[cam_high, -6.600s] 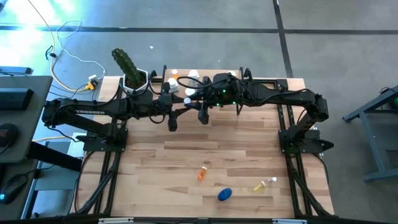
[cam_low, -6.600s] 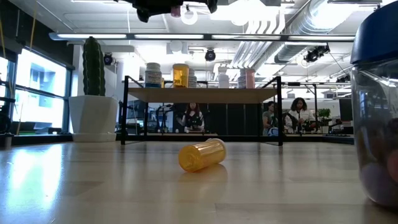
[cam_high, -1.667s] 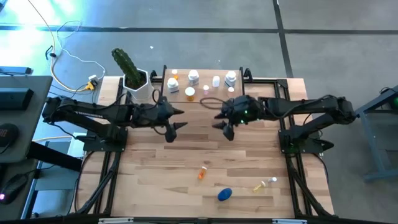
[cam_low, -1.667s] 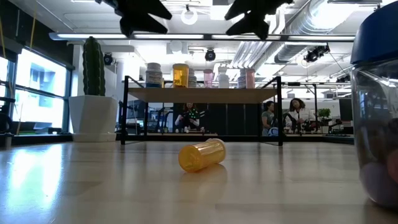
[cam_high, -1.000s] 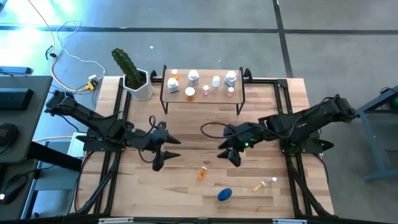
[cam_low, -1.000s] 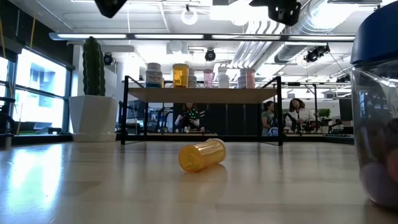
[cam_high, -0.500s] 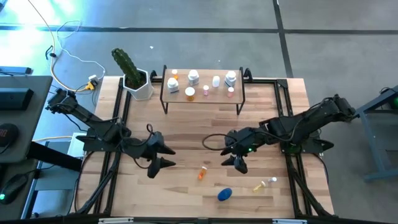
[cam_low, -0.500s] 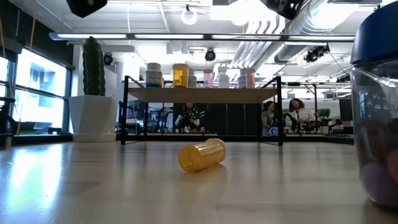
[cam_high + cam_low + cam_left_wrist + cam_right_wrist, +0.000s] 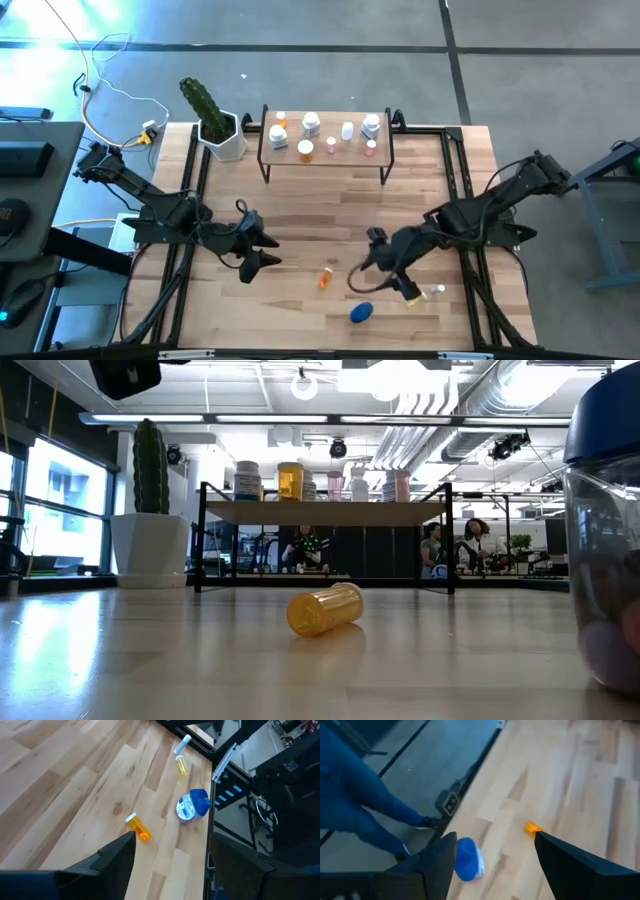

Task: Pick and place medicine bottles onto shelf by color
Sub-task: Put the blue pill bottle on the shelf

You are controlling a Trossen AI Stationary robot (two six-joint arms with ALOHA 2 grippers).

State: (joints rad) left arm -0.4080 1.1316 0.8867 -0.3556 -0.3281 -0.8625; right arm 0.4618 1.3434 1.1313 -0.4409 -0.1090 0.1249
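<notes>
Right gripper (image 9: 403,283) above the table's (image 9: 300,210) near edge, jaws apart, holding nothing, between the blue bottle (image 9: 361,312) and the yellowish bottle (image 9: 418,298); orange bottle (image 9: 325,277) lying on its side nearby; left gripper (image 9: 258,250) over the left half of the table, jaws apart, empty; shelf (image 9: 325,158) at the far edge bearing the other bottles.

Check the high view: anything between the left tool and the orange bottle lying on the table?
Nothing. In the high view, only bare tabletop separates the left tool from the orange bottle.
</notes>
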